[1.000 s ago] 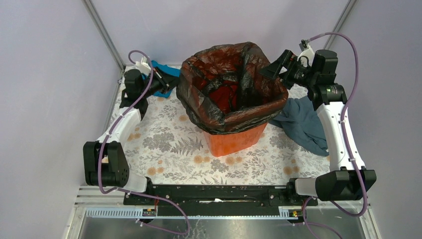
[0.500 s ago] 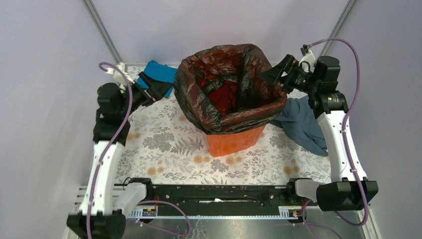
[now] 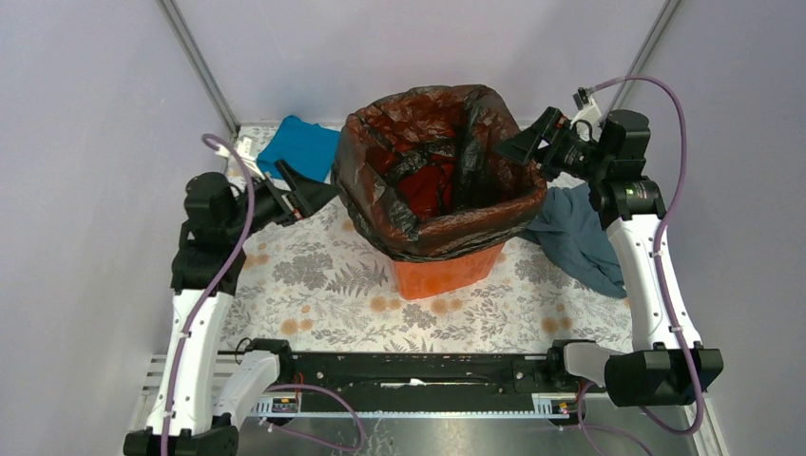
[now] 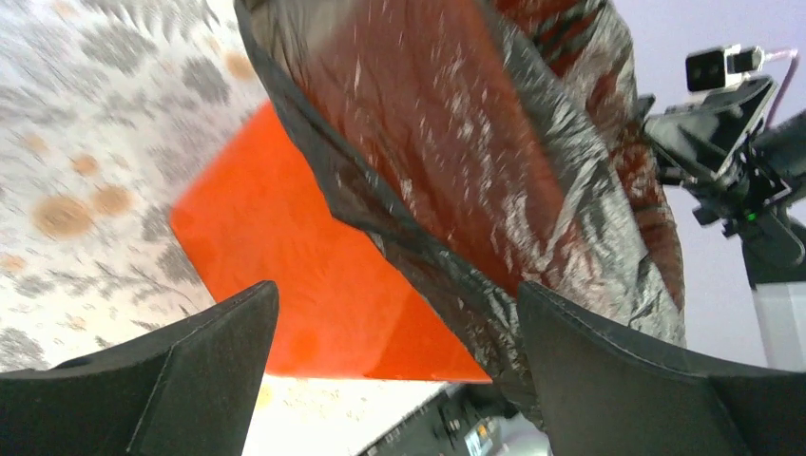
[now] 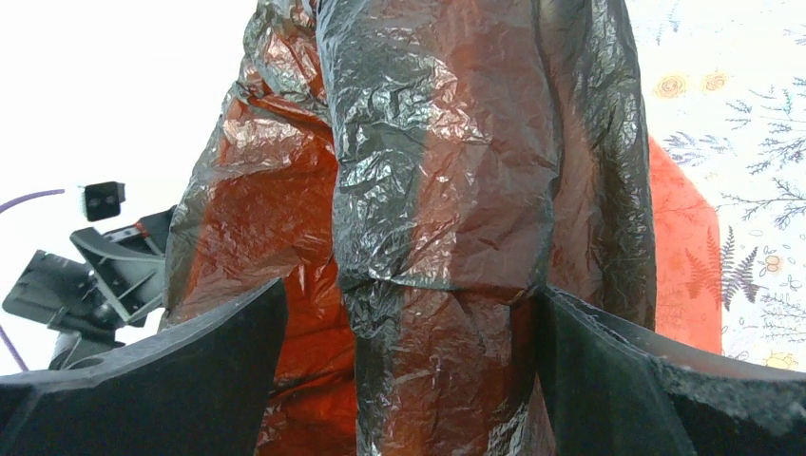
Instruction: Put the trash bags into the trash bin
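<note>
The trash bin point(image 3: 447, 271) is bright orange and stands mid-table. The trash bag point(image 3: 380, 204), thin crinkled black film, lines it and hangs over the rim all round. My left gripper point(image 3: 314, 195) is open just left of the bin, level with the draped film and holding nothing. From the left wrist, the bag point(image 4: 475, 171) and the bin wall point(image 4: 304, 285) fill the space ahead of that gripper point(image 4: 394, 290). My right gripper point(image 3: 521, 142) is open at the bag's right rim. Its own view shows the gripper point(image 5: 413, 290) facing a fold of film point(image 5: 437, 171), not pinching it.
A teal cloth point(image 3: 299, 144) lies at the back left, behind the left gripper. A grey-blue cloth point(image 3: 575, 233) lies right of the bin, under the right arm. Grey walls and metal posts close in the flowered table point(image 3: 323, 275).
My left gripper has opened and swung from the teal cloth forward to the bin's left side, its arm reposed. The right arm has barely moved.
</note>
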Motion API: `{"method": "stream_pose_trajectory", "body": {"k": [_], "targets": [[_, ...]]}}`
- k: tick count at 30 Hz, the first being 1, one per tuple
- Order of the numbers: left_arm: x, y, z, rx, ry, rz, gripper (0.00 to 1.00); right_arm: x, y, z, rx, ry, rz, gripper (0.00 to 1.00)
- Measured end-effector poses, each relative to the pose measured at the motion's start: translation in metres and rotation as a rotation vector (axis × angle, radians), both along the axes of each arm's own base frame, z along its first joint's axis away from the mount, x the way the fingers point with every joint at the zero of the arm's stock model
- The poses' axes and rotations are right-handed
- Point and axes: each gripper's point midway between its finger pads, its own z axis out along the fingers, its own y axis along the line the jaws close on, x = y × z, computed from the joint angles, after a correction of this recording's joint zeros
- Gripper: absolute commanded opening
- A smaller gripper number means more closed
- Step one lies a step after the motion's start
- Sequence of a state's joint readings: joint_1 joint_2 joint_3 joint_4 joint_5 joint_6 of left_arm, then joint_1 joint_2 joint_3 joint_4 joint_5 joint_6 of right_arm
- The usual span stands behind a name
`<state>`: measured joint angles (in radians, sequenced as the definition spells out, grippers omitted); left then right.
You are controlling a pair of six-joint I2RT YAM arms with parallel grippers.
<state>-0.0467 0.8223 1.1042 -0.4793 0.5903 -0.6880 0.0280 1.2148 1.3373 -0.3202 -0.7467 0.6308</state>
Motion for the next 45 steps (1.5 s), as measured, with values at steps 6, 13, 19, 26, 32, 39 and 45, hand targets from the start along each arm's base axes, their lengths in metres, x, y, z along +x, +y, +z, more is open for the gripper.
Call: {"method": "stream_pose_trajectory", "body": {"k": [6, 13, 19, 26, 32, 39, 45], "targets": [[-0.007, -0.032, -0.027, -0.053, 0.084, -0.148, 0.89, -0.006, 0.001, -0.001, 0.002, -0.004, 0.006, 1.00], [-0.011, -0.067, -0.052, -0.015, 0.108, -0.240, 0.45, -0.019, 0.011, -0.004, 0.037, -0.008, 0.023, 0.97], [0.026, -0.040, -0.113, 0.127, 0.215, -0.051, 0.36, -0.039, 0.049, -0.017, 0.054, -0.046, 0.053, 0.99], [0.050, -0.006, -0.140, 0.289, 0.259, 0.085, 0.38, -0.045, 0.067, -0.026, 0.123, -0.030, 0.027, 1.00], [0.060, 0.016, -0.130, 0.300, 0.233, 0.136, 0.52, -0.058, 0.064, -0.015, -0.033, -0.052, 0.048, 1.00], [0.053, 0.002, -0.119, 0.232, 0.217, 0.062, 0.62, -0.039, 0.022, 0.049, -0.072, -0.197, -0.075, 1.00], [0.064, -0.027, -0.109, 0.086, 0.227, -0.058, 0.66, -0.028, 0.012, 0.030, -0.011, -0.149, -0.084, 1.00]]}}
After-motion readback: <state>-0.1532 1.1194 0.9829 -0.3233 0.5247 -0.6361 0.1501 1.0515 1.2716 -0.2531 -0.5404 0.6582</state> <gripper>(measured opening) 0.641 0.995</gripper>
